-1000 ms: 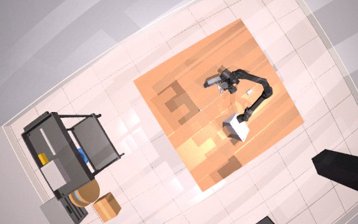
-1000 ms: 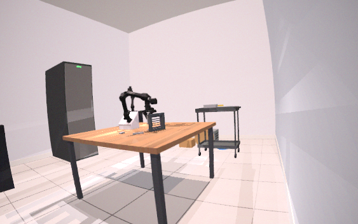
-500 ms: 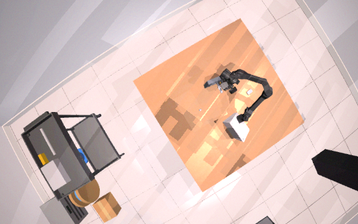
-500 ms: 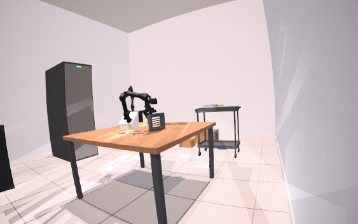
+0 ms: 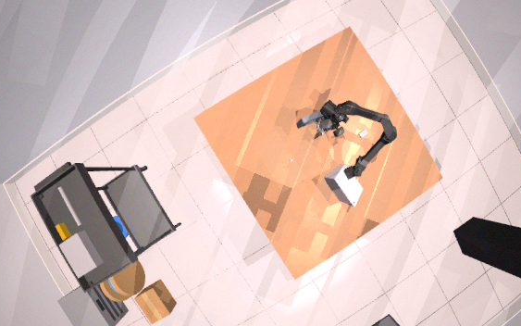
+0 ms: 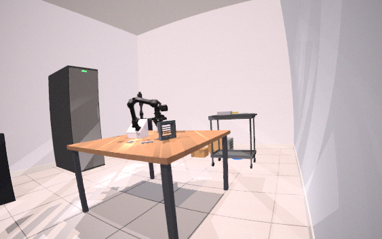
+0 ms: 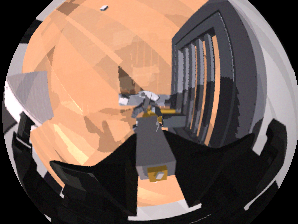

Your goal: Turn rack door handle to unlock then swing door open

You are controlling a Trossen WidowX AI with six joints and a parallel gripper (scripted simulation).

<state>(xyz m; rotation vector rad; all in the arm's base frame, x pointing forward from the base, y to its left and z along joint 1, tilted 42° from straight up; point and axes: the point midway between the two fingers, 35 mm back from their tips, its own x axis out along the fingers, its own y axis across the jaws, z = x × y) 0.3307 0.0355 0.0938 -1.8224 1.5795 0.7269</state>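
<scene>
The dark grey slatted rack (image 5: 305,121) (image 6: 160,133) stands upright on the table; in the wrist view its slatted panel (image 7: 228,65) fills the right side. Which part is door and which is frame, and how far the door stands open, I cannot tell. The grey upright handle (image 7: 154,139), with an orange and white end, is between my black fingers in the wrist view. My gripper (image 7: 156,155) is shut on it, beside the slatted panel. The gripper's body hides the handle in the top and exterior views. Small white and grey parts show beyond the handle.
A white block (image 5: 352,187) (image 6: 131,135) stands at the arm's base. A small white piece (image 5: 363,133) lies on the table (image 5: 267,102) (image 6: 108,146) near the arm, and a tiny one (image 5: 291,160) lies farther left. A cart (image 5: 140,204) (image 6: 233,117) stands away from the table.
</scene>
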